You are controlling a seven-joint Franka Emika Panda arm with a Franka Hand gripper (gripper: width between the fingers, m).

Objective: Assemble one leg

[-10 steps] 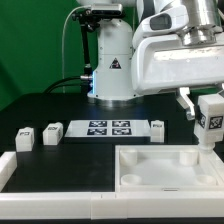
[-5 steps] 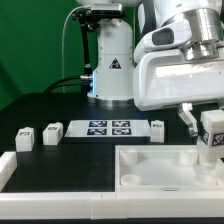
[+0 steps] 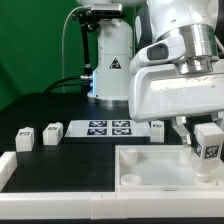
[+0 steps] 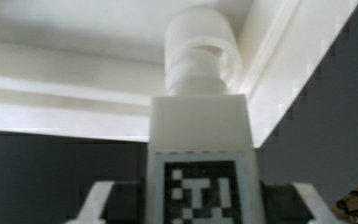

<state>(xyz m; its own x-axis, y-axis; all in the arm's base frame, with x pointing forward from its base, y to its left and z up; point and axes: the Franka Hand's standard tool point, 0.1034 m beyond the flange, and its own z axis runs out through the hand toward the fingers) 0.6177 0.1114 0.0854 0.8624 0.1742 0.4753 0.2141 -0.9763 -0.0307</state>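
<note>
Over tabletop (image 3: 150,166), jaws tight around leg (image 3: 208,140).

- Arm (image 3: 180,85): glossy white moulded shells with rounded edges, filling the upper right of the exterior frame.
- Joint band (image 3: 192,45): grey ring between two white shells, upper right.
- Base column (image 3: 113,55): white and cylindrical, upper centre, with a black triangular mark (image 3: 114,66) on its front.
- Bluish glow (image 3: 93,78) on the column's flank, toward the exterior view's left.
- Black fitting (image 3: 98,14) at top centre; detail too small to read.
- Thin pale cable (image 3: 70,45) curves down left of the column.
- Gripper (image 3: 205,138): dark underside at right of centre; fingers (image 4: 98,205) show pale grey-white in the wrist view, flat-sided.
</note>
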